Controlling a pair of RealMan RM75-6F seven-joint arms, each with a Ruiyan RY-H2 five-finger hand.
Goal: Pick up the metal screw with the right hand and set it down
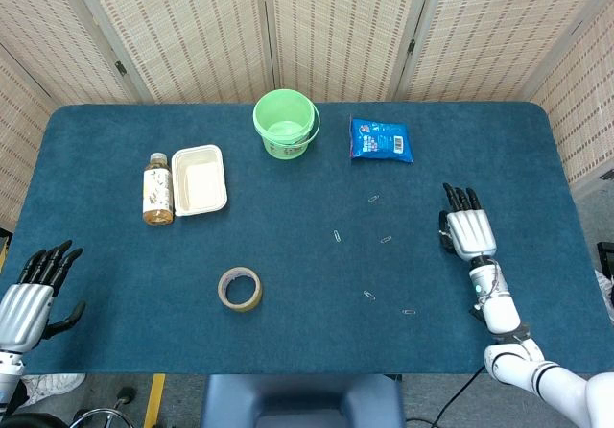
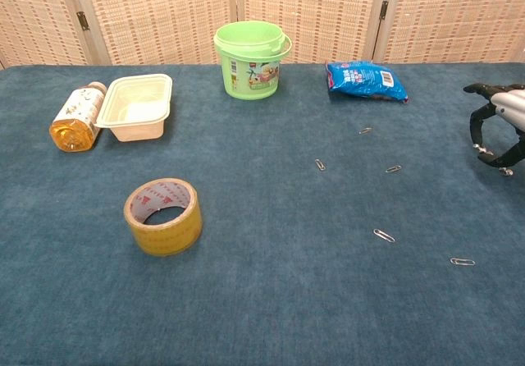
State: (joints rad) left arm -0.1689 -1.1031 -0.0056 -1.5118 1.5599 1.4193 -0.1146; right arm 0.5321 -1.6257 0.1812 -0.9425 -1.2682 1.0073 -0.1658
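The table has a dark blue cloth. At the far side stands a light green bucket and a blue packet with white print. The tape roll is yellowish-brown, the food box cream.

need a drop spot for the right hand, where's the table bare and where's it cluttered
Bare cloth lies between the tape roll and the paper clips, and right of the right hand. Crowded: the back row, bottle, container, bucket, blue packet.

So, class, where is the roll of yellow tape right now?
In the head view the roll of yellow tape lies left of centre near the table's front edge, alone, well in front of the cream container and bottle.
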